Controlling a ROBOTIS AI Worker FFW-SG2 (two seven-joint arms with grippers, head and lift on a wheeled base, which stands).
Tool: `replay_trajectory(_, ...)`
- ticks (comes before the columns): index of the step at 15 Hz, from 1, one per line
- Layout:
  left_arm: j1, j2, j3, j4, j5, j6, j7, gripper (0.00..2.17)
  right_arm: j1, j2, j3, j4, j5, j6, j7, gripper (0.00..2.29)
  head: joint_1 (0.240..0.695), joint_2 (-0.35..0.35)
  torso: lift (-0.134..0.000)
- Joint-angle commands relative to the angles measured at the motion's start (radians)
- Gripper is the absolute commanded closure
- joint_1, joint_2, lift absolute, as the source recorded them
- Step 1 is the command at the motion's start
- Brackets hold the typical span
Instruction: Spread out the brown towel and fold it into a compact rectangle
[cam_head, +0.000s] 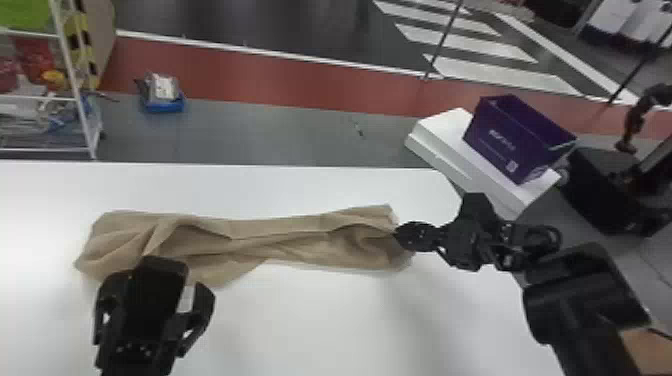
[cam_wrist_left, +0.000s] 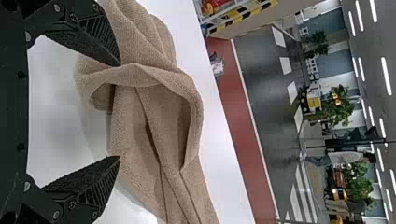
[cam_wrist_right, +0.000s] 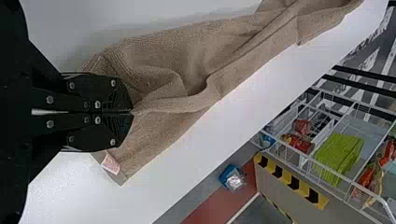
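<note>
We see the brown towel (cam_head: 300, 245) lying bunched lengthwise across the tabletop (cam_head: 310, 320), its layers twisted and one fold arched up at the left end. Our right tool (cam_wrist_right: 132, 112) is pressed together with a pinch of cloth at the right end, probably to anchor that side while the rest is opened out. Our left tool (cam_wrist_left: 119, 112) has its fingers spread at the arched fold, a raised edge that looks easy to grip. The twisted layers are the main hindrance, as we could catch several at once. Past the tabletop's far right corner, a purple bin (cam_head: 505, 145) sits on a white box (cam_head: 445, 132), worth minding if our right arm swings outward.
</note>
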Motion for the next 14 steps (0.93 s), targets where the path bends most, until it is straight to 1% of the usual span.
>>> replay_trajectory(1, -0.031, -0.007, 0.001, 0.045, 0.011, -0.002, 0.023, 0.21, 0.005, 0.000, -0.004, -0.001, 0.001, -0.002, 0.000, 1.23, 0.695, -0.350, -0.124)
replay_trajectory(3, -0.046, -0.008, 0.014, 0.063, 0.011, -0.002, 0.036, 0.21, 0.008, 0.000, -0.005, -0.001, 0.003, -0.002, 0.000, 1.23, 0.695, -0.350, -0.124)
replay_trajectory(5, -0.057, -0.008, 0.025, 0.073, 0.031, 0.001, 0.040, 0.36, 0.008, 0.000, -0.005, -0.001, 0.001, -0.002, 0.000, 1.23, 0.695, -0.345, -0.124)
replay_trajectory(6, -0.060, -0.008, 0.035, 0.077, 0.034, 0.001, 0.042, 0.39, 0.008, 0.003, -0.004, -0.001, 0.003, -0.002, 0.000, 1.23, 0.695, -0.342, -0.124)
replay_trajectory(7, -0.059, -0.008, 0.041, 0.077, 0.034, 0.001, 0.040, 0.50, 0.008, 0.003, -0.004, -0.010, 0.003, 0.001, 0.000, 1.23, 0.695, -0.339, -0.124)
replay_trajectory(10, -0.016, -0.003, 0.077, 0.031, 0.028, 0.004, -0.001, 1.17, 0.008, 0.000, -0.010, -0.011, 0.003, 0.011, 0.000, 1.23, 0.695, -0.325, -0.124)
replay_trajectory(12, 0.026, 0.001, 0.098, -0.052, 0.016, 0.090, -0.046, 1.20, 0.000, 0.000, -0.024, -0.011, -0.004, 0.014, -0.001, 1.23, 0.695, -0.323, -0.124)
replay_trajectory(14, 0.052, 0.004, 0.112, -0.119, -0.001, 0.170, -0.105, 1.20, -0.009, 0.003, -0.039, -0.011, -0.030, 0.023, -0.001, 1.23, 0.695, -0.322, -0.124)
